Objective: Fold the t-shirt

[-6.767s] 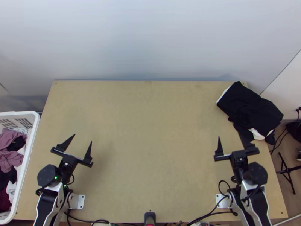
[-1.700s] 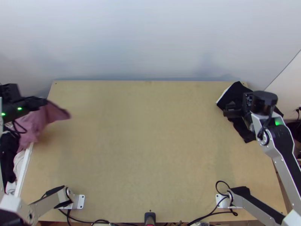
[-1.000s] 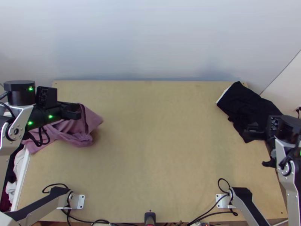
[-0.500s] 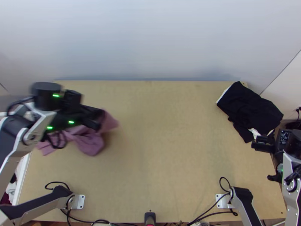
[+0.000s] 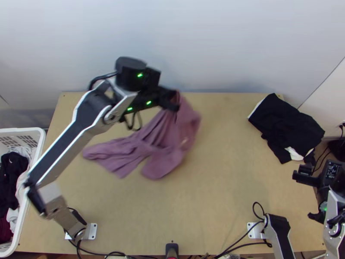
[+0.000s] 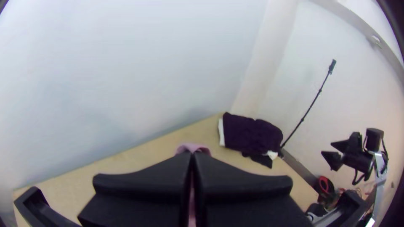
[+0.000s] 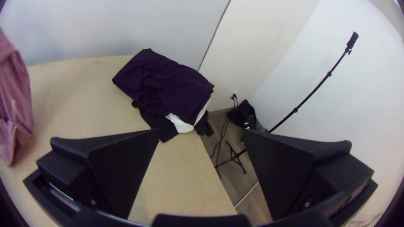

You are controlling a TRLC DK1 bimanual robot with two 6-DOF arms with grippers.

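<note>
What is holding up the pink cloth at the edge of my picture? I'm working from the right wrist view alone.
Observer: The left gripper, with its fingers shut on the pink cloth.
Operator: Is it spread out at all? I get just one side of it.
Observer: No. From the top view it is bunched, with one part trailing in loose folds toward the left side of the table.
Operator: And what's beyond that left side?
Observer: A white basket with dark and white laundry in it.
</note>
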